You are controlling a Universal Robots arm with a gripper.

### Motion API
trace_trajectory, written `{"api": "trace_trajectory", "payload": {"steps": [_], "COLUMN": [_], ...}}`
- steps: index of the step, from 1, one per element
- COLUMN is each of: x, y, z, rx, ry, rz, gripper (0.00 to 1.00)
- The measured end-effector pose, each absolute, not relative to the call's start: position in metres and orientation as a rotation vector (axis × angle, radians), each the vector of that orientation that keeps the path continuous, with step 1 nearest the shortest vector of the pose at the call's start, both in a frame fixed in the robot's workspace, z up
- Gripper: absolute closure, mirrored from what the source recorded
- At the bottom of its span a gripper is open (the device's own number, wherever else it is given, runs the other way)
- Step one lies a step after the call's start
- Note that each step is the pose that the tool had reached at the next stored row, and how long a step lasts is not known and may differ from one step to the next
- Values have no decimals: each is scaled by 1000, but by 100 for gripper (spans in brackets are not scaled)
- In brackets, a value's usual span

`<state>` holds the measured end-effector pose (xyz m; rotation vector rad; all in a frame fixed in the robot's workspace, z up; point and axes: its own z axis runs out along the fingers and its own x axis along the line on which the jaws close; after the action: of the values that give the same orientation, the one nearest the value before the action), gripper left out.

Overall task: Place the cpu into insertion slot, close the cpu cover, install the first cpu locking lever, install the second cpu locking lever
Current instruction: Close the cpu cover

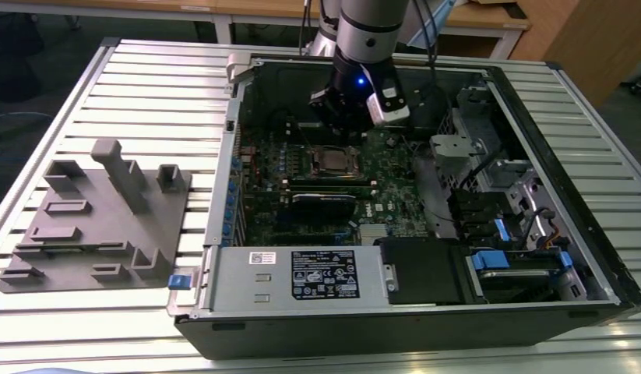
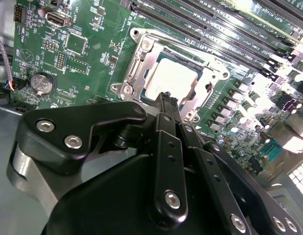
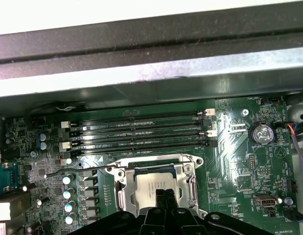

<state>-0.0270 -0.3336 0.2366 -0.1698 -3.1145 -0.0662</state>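
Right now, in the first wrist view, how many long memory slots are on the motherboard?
4: memory slot one, two, three, four, side by side, counted from the case wall toward the cpu. None seems hidden.

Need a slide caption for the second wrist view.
Shut gripper over the cpu, which sits inside the lowered cpu cover.

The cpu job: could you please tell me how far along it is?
Done: the cpu sits in the insertion slot, and the cpu cover looks closed over it. In hand: nothing; the shut gripper hovers at the slot's edge. Left: both locking steps; one thin lever juts beyond the slot, apparently unlatched; the other I cannot make out.
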Motion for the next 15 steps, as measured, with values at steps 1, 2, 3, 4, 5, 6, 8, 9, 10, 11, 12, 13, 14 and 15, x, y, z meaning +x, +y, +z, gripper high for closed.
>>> {"api": "trace_trajectory", "payload": {"steps": [1,2,3,4,5,6,8,9,10,11,12,13,14,15], "x": [-27,-27,-27,-27,-27,-27,-27,-27,-27,-27,-27,-27,-27,-27], "y": [-334,-334,-334,-334,-334,-334,-334,-334,-334,-334,-334,-334,-334,-334], "z": [237,237,238,238,238,238,239,239,239,239,239,241,241,241], "rx": [-170,-170,-170,-170,-170,-170,-170,-170,-170,-170,-170,-170,-170,-170], "ry": [-3115,-3115,-3115,-3115,-3115,-3115,-3115,-3115,-3115,-3115,-3115,-3115,-3115,-3115], "rz": [-66,-66,-66,-66,-66,-66,-66,-66,-66,-66,-66,-66,-66,-66], "gripper": [89,89,89,89,89,89,89,89,89,89,89,89,89,89]}}
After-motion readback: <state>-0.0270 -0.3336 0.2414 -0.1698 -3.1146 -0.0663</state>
